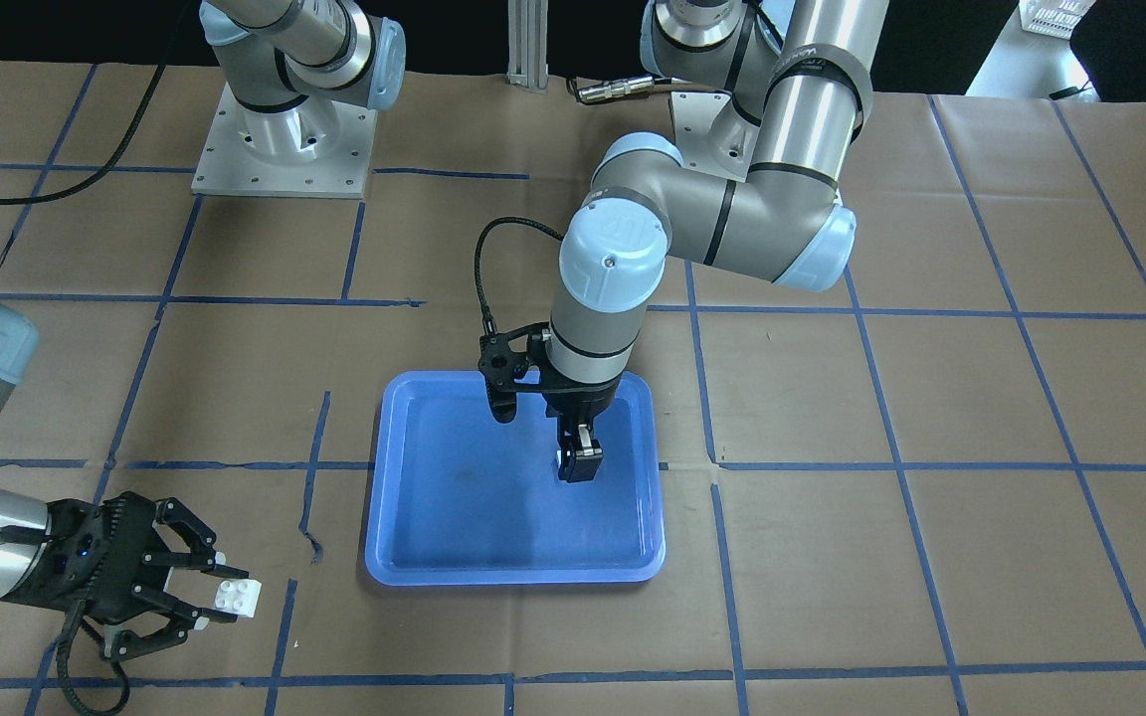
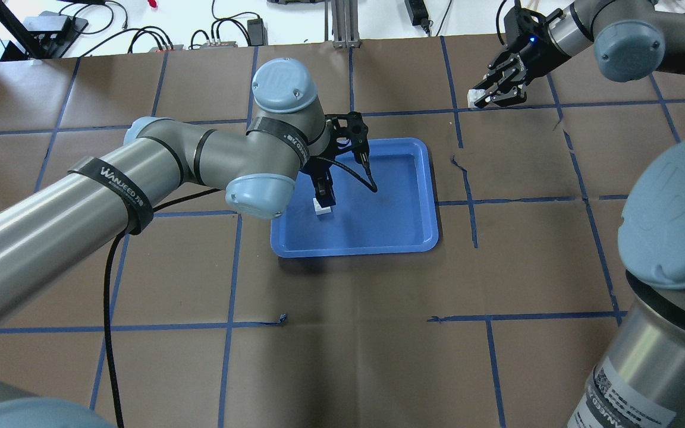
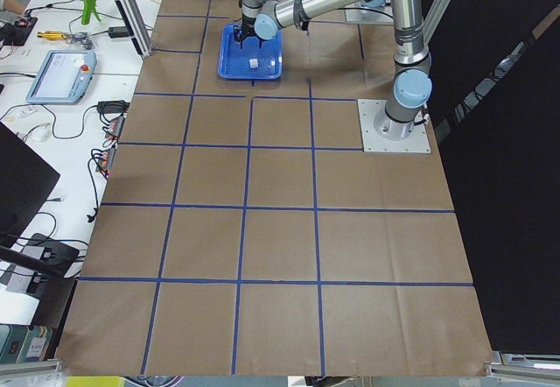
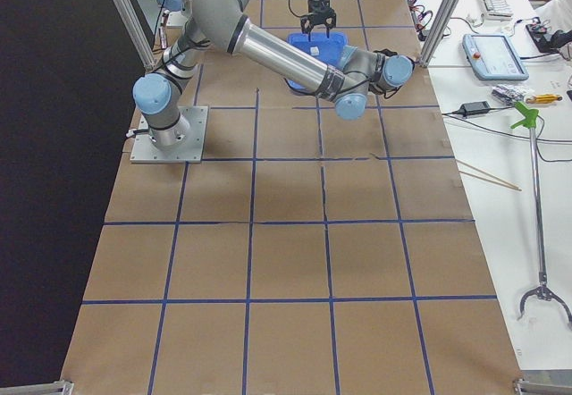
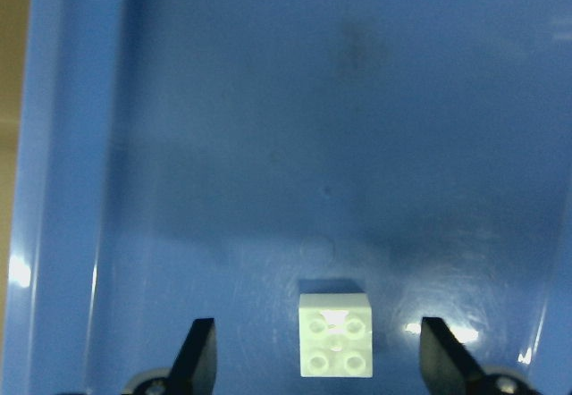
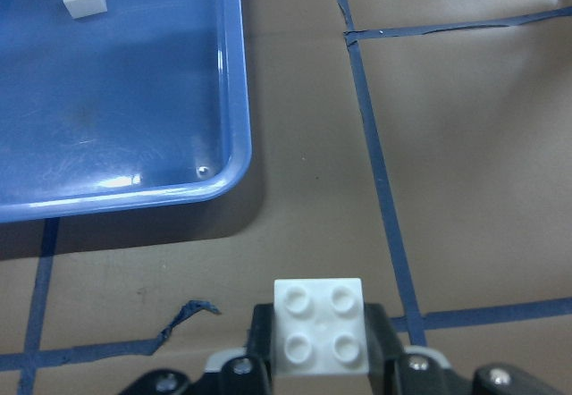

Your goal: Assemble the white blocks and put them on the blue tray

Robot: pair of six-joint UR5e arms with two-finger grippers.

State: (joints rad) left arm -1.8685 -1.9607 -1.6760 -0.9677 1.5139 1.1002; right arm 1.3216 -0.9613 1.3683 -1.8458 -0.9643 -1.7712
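Observation:
The blue tray point(image 1: 434, 557) lies mid-table. A small white block point(image 5: 335, 334) rests on the tray floor; it also shows in the overhead view point(image 2: 321, 207). My left gripper point(image 5: 317, 364) is open, pointing down over the tray, with its fingers either side of this block and apart from it. It also shows in the front view point(image 1: 578, 465). My right gripper point(image 1: 225, 597) is shut on a second white block point(image 1: 238, 595), off the tray, low over the brown table. The right wrist view shows that block point(image 6: 320, 323) studs up between the fingers, with the tray point(image 6: 228, 100) ahead.
The table is brown paper with a blue tape grid point(image 1: 712, 557); a torn tape end point(image 6: 183, 316) lies near the right gripper. The arm bases point(image 1: 285, 139) stand at the robot's edge. The left arm's elbow point(image 2: 259, 196) is raised high above the table.

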